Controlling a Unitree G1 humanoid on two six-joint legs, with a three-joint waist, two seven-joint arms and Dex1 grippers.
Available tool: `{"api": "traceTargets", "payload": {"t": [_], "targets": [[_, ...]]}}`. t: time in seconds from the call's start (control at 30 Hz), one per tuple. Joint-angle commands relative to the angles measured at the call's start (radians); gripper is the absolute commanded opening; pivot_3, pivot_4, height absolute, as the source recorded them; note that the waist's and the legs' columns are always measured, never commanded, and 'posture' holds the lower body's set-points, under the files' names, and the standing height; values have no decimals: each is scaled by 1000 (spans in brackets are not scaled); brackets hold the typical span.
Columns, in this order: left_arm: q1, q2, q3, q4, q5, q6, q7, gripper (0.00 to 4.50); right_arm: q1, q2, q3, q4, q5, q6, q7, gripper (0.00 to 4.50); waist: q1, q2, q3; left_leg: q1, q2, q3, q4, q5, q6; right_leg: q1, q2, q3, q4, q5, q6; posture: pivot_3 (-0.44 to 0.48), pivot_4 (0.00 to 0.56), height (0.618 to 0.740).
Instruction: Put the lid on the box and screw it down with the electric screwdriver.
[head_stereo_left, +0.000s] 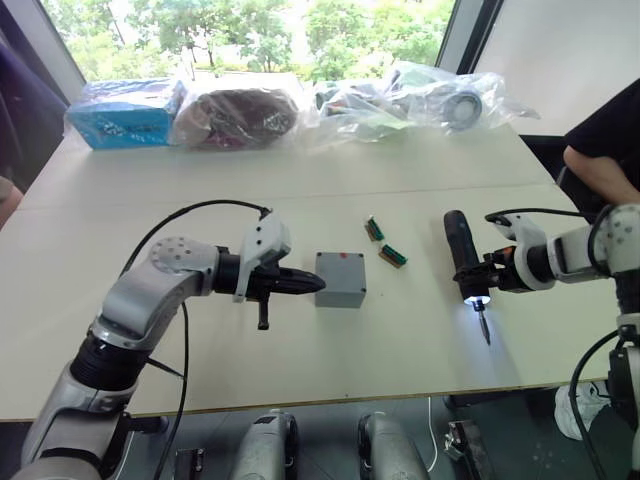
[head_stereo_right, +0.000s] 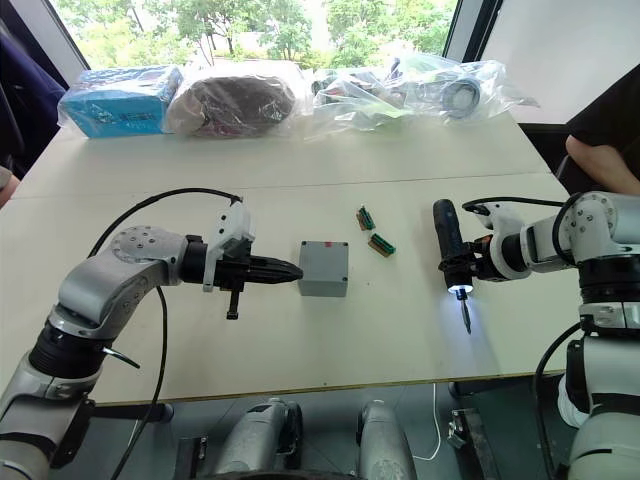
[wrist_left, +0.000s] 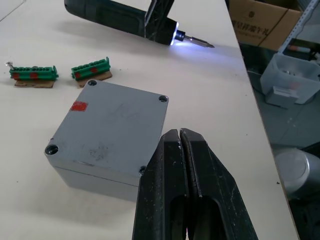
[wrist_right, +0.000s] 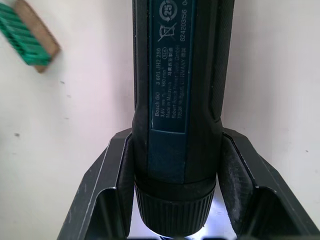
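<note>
Black fingers (wrist_left: 182, 165) of the left gripper (head_stereo_left: 312, 284) are pressed together, their tips just beside the left side of the box (head_stereo_left: 340, 279), which sits near the middle of the frame on the pale bench (head_stereo_left: 300, 350). Its lid (wrist_left: 111, 129) is already on top, with a small red mark near one corner and screw holes at the corners. Over on the right of the frame, the right gripper (head_stereo_left: 478, 272) is pinching the electric screwdriver (head_stereo_left: 465, 255) around its lower barrel, the bit pointing toward the near edge of the bench and the tip light glowing on the surface. Two small green circuit pieces (head_stereo_left: 384, 243) lie between the box and the screwdriver, a little farther back. Plastic-wrapped bundles (head_stereo_left: 240, 115) line the far edge of the bench in the upper part of the frame.
</note>
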Motion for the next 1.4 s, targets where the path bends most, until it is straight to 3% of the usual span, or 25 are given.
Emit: {"api": "traceTargets", "payload": {"t": [0.03,0.13,0.4,0.53,0.67,0.77,0.83,1.0,1.4], "targets": [[-6,11,16,-12,-12,-3,5,0,-47,-11,-5,-13,-53,6,33,2961,0,0,0,0,0,0,0,0,0,0,0,0,0,0,0,0,150,740],[-15,14,31,8,-14,-4,8,0,-52,-15,19,-32,-107,-10,51,4059,1,0,0,0,0,0,0,0,0,0,0,0,0,1,1,0,150,740],[-34,41,93,74,-24,-15,7,0,-67,-1,-89,-163,-145,-71,103,4059,0,0,0,0,0,0,0,0,0,0,0,0,0,2,3,0,150,740],[-60,34,163,154,-41,-3,37,0,-30,70,-247,-392,-121,-196,76,4059,0,0,0,0,0,0,0,0,0,0,1,0,0,2,4,0,150,740],[-32,19,134,170,-18,-16,57,0,138,117,-225,-694,-113,-300,101,4059,5,-2,-1,0,0,-2,0,0,0,1,1,-1,0,2,4,0,150,740],[-18,5,95,188,22,-42,72,0,202,224,-270,-790,-34,-282,98,4059,2,-2,0,1,0,-1,1,0,0,2,1,0,0,2,5,0,150,740],[-17,0,55,208,66,-70,76,0,267,256,-237,-863,-29,-303,103,4059,3,-2,0,0,0,0,2,0,0,2,0,1,0,3,7,0,150,740],[-18,-13,-33,246,144,-142,58,0,419,217,-91,-964,-103,-455,192,4059,16,-3,0,1,0,-1,3,0,0,3,0,1,1,3,7,0,150,740],[-65,-121,-98,360,236,-242,72,0,519,174,116,-955,-256,-635,290,4059,22,-3,0,1,0,-1,4,0,0,3,1,1,1,3,7,0,150,740]]}}
